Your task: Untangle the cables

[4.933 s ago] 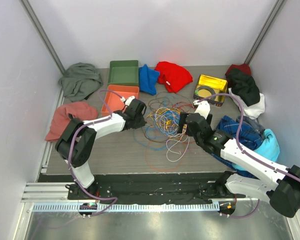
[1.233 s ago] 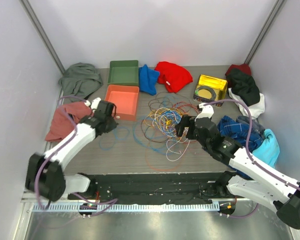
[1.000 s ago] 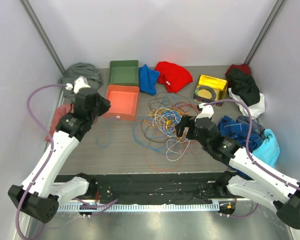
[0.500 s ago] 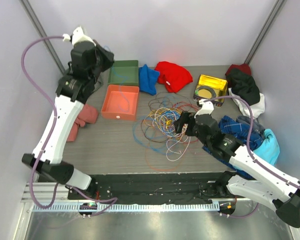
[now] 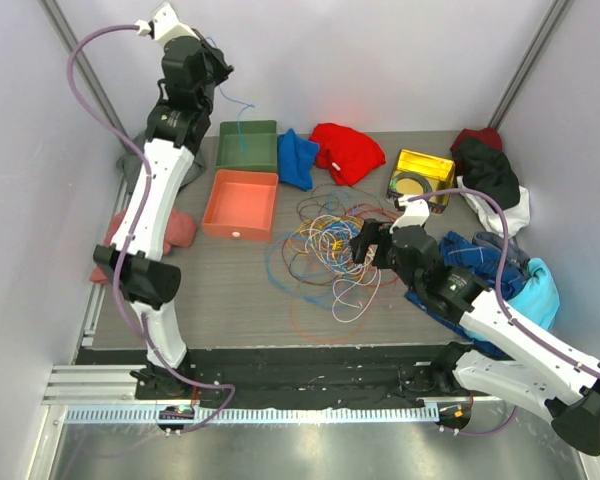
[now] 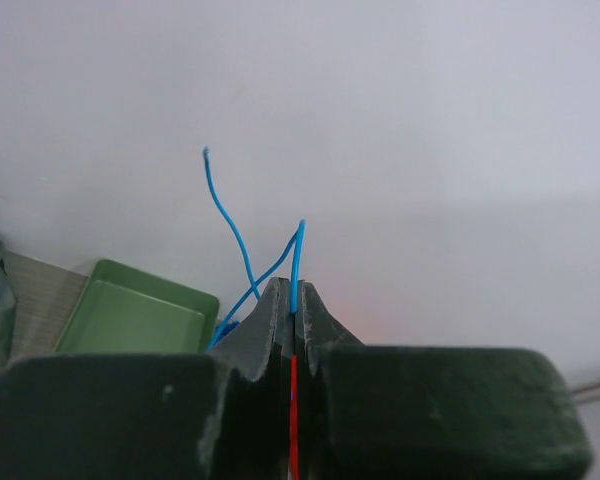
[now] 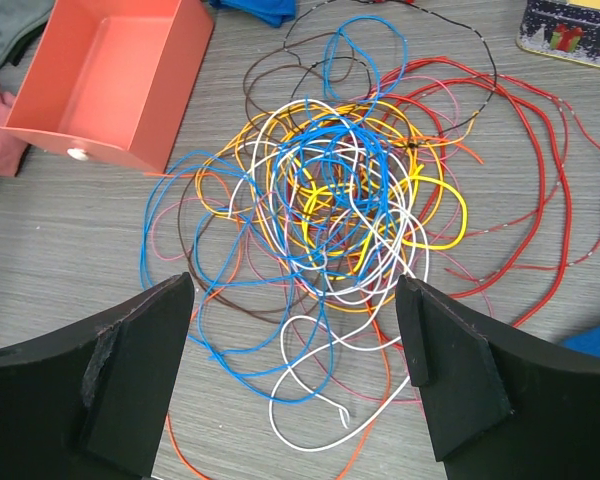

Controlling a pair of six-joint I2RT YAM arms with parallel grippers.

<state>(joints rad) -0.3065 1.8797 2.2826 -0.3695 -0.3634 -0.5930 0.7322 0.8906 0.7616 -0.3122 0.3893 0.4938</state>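
Many thin cables (image 7: 330, 200) in one multicoloured tangle, right claw (image 7: 295, 290) apart above, left claw (image 6: 292, 300) clamped on blue wire (image 6: 230, 220)

Left arm (image 5: 148, 195) first: long white shell links, chunky black joints (image 5: 140, 283) between them, and a black base (image 5: 165, 378) down at the rail. A thick purple-grey hose (image 5: 73, 72) runs along it, ending at a small white plug (image 5: 164, 14) by the wrist. The right arm (image 5: 505, 322) has the same build, white shells and black joints, with its own purple hose (image 5: 491, 240). Now close in on the left gripper (image 6: 292, 300): dark matte fingers (image 6: 265, 335) with wedge tips, on a blocky green-black body scuffed pale along the edges. The right gripper (image 7: 295, 290) has two broad black fingers (image 7: 130, 385), flat-faced, their inner edges worn grey.
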